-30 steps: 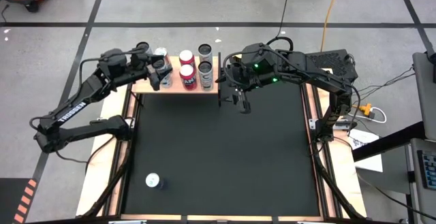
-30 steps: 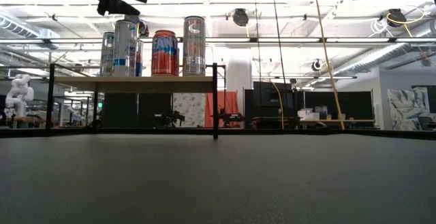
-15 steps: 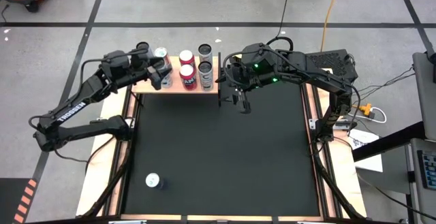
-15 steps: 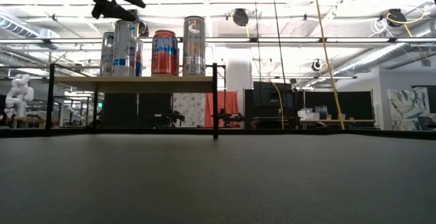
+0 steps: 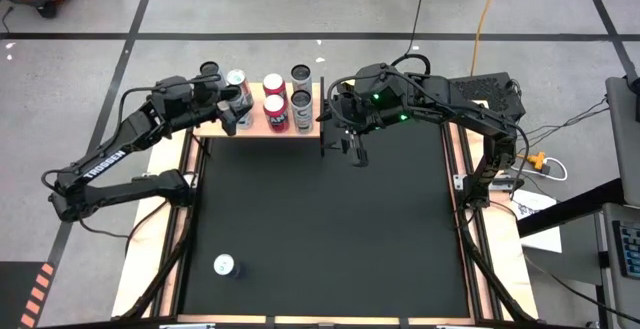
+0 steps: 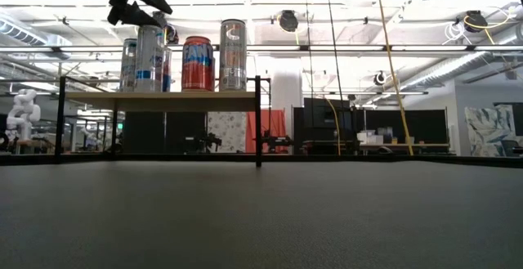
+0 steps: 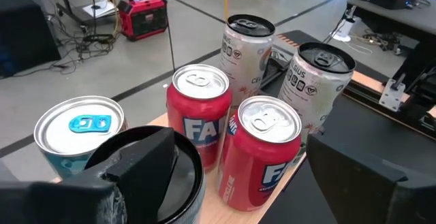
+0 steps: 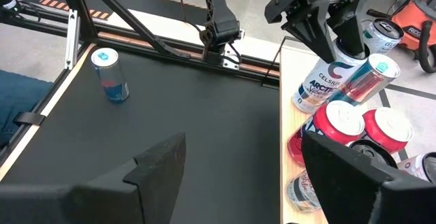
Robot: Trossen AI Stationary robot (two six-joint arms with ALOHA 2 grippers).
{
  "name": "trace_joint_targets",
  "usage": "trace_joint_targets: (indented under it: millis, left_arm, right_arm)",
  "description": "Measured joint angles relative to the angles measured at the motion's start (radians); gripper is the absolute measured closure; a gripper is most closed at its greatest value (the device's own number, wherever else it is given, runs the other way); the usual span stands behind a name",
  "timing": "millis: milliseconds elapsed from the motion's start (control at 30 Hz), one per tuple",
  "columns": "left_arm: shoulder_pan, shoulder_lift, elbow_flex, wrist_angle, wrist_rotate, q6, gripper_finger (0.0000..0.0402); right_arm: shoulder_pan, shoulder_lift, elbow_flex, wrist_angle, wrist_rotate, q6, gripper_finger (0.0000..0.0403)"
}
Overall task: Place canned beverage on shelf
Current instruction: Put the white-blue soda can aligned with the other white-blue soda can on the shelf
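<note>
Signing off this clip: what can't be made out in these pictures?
- Whether the open left gripper touches the dark-rimmed can below it: its fingers hide that can in the left wrist view.
- Can count on the pale wooden shelf: the left gripper covers its left end in the high view.
- Label of the lone silver-topped can on the black mat: too small in the high view.
- Right gripper, open beside the shelf: absent from the low view.

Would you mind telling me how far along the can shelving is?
Done: several cans stand upright on the shelf. In hand: nothing gripped; the left pincer hovers open over the shelf's cans, and the right pincer waits open beside the shelf. Left: one can stands on the black mat.
</note>
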Motion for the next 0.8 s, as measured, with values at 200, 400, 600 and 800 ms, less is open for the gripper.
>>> trace_joint_targets:
  millis: [200, 400, 600, 800]
  left_arm:
    - [0.000, 0.000, 0.000, -0.009, 0.000, 0.000, 0.0065]
    - [0.000, -0.006, 0.000, -0.016, 0.000, 0.000, 0.0065]
    - [0.000, -0.027, 0.005, -0.009, 0.000, -0.001, 0.0065]
    - [-0.011, -0.042, 0.054, -0.028, 0.031, -0.010, 0.0065]
  right_arm:
    - [0.000, 0.000, 0.000, 0.000, 0.000, 0.000, 0.0133]
    - [0.000, 0.000, 0.000, 0.000, 0.000, 0.000, 0.0133]
    - [0.000, 0.000, 0.000, 0.000, 0.000, 0.000, 0.0133]
    - [0.000, 0.000, 0.000, -0.001, 0.000, 0.000, 0.0133]
